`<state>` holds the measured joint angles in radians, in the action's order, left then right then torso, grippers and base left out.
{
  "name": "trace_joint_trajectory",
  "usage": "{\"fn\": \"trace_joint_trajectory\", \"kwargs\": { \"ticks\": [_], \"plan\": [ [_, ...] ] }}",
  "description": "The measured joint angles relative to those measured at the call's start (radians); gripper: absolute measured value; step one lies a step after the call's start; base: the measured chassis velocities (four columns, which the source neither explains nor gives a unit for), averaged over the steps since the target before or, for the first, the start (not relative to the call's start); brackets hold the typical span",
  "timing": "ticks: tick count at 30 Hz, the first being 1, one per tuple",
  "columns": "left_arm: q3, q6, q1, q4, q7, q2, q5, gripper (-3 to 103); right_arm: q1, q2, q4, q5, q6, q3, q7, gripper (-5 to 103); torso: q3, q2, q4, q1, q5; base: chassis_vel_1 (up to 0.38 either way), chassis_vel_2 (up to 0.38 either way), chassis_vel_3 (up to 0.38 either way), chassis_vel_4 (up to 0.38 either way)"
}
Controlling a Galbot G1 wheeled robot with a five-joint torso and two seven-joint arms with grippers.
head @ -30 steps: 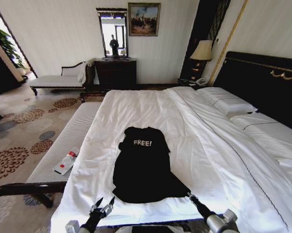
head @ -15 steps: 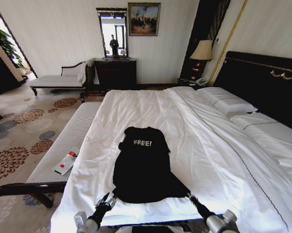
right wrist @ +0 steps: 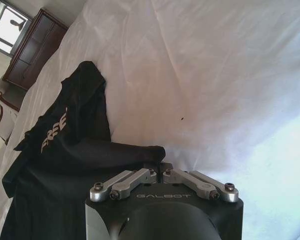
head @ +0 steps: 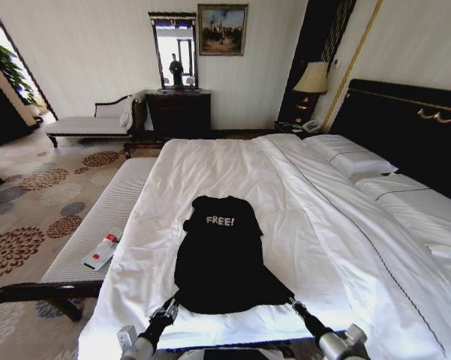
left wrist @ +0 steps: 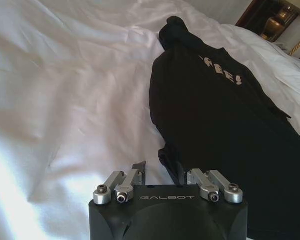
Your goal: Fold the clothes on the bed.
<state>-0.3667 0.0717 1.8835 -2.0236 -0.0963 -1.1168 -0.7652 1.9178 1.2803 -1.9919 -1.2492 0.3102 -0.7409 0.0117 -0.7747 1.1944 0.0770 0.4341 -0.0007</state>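
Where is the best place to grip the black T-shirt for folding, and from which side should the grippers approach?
Probably the two near hem corners of the black T-shirt, approached from the robot's edge of the bed. It lies flat, lettering up, collar away. The left gripper, jaws open, sits at the left corner; the right gripper is closed on the right corner.

You saw the T-shirt (head: 223, 259) was soft matt black cloth, and the bed (head: 300, 217) had smooth white cloth, a little creased. The left gripper (left wrist: 157, 171) showed matt black plastic with brushed metal links.
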Motion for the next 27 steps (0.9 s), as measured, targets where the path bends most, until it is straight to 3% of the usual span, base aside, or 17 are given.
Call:
{"fn": "trace_joint_trajectory", "kwargs": {
  "ticks": [4, 13, 16, 20, 27],
  "plan": [
    [0.003, -0.003, -0.003, 0.002, 0.0, -0.013, 0.0, 30, 0.003, 0.0, -0.007, 0.0, 0.0, -0.002, 0.0, 1, 0.0, 0.0, 0.0, 0.0, 0.0, 0.0, 0.0, 0.0, 0.0],
    [-0.002, -0.004, -0.018, 0.013, 0.002, -0.012, -0.011, 26, 0.017, 0.004, -0.017, 0.018, -0.003, 0.004, 0.002, 1, 0.0, 0.0, 0.0001, 0.0, 0.0, 0.0, 0.0, 0.0, 0.0],
    [0.0, -0.004, -0.02, 0.018, 0.006, -0.013, -0.008, 13, 0.023, 0.011, -0.017, 0.031, -0.009, 0.009, 0.007, 1, 0.0, 0.0, 0.0, 0.0, 0.0, 0.0, 0.0, 0.0, 0.0],
    [0.0, -0.004, -0.02, 0.018, 0.007, -0.015, -0.008, 3, 0.026, 0.017, -0.017, 0.036, -0.011, 0.012, 0.008, 1, 0.0, 0.0, 0.0001, 0.0, 0.0, 0.0, 0.0, 0.0, 0.0],
    [-0.005, -0.009, -0.004, 0.014, 0.007, -0.015, -0.008, 0, 0.027, 0.019, -0.024, 0.036, -0.011, 0.012, 0.008, 1, 0.0, 0.0, 0.0001, 0.0, 0.0, 0.0, 0.0, 0.0, 0.0]
  ]
}}
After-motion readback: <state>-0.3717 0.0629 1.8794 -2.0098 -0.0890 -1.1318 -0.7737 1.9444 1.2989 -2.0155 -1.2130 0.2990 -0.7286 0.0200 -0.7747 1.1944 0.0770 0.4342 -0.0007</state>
